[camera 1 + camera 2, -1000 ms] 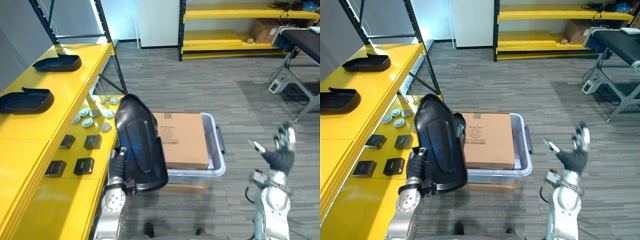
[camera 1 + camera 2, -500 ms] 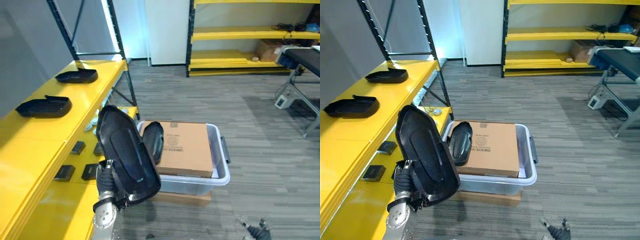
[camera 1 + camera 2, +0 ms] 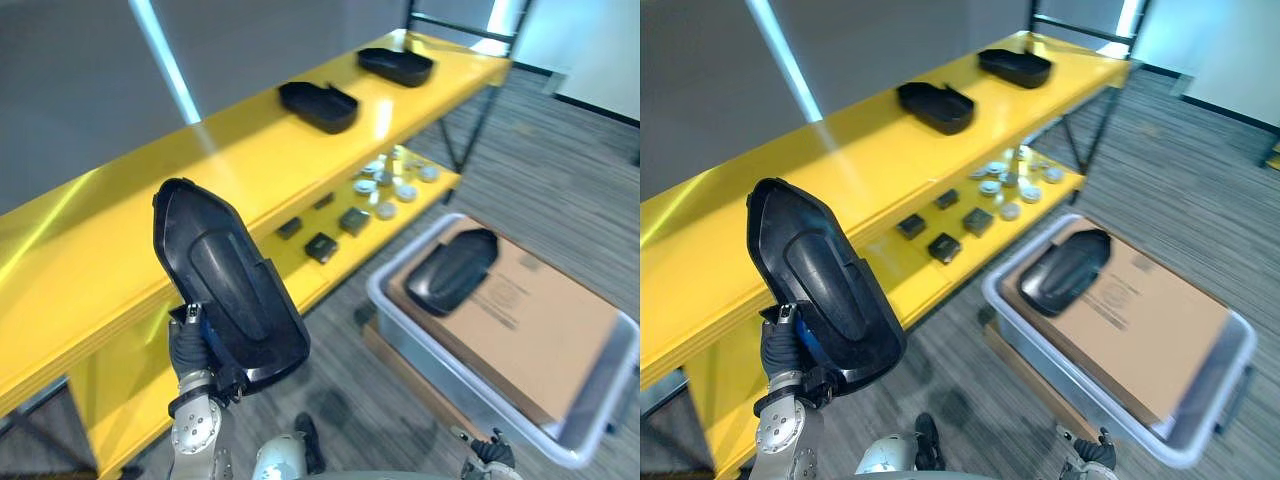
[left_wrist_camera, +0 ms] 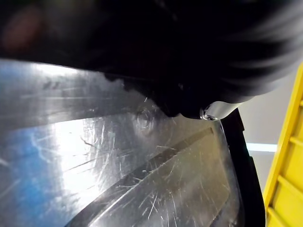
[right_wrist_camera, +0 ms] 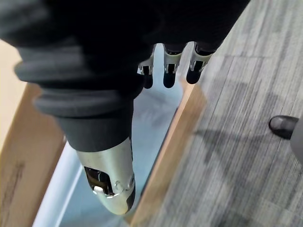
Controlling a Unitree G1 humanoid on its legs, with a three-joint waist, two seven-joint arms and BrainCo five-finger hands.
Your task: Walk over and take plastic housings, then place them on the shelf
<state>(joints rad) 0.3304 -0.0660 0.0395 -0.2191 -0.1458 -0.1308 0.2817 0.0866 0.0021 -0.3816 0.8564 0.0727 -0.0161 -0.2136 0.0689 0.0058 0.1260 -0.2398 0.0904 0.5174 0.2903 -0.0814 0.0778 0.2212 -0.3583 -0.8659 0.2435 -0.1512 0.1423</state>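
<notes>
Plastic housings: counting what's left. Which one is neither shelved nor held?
The housing on the cardboard box in the bin; two others sit on the yellow shelf, another in the left hand.

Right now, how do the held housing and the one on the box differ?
The held housing stands upright in the left hand; the box housing lies flat on the cardboard box. The held housing is in the air; the box housing rests over the grey bin. Both are black.

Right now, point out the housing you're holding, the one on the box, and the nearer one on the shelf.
held housing (image 3: 225,285), left eye view, its raised middle.
housing on box (image 3: 452,270), left eye view, centre of its top.
nearer shelf housing (image 3: 318,106), left eye view, its hollow middle.
</notes>
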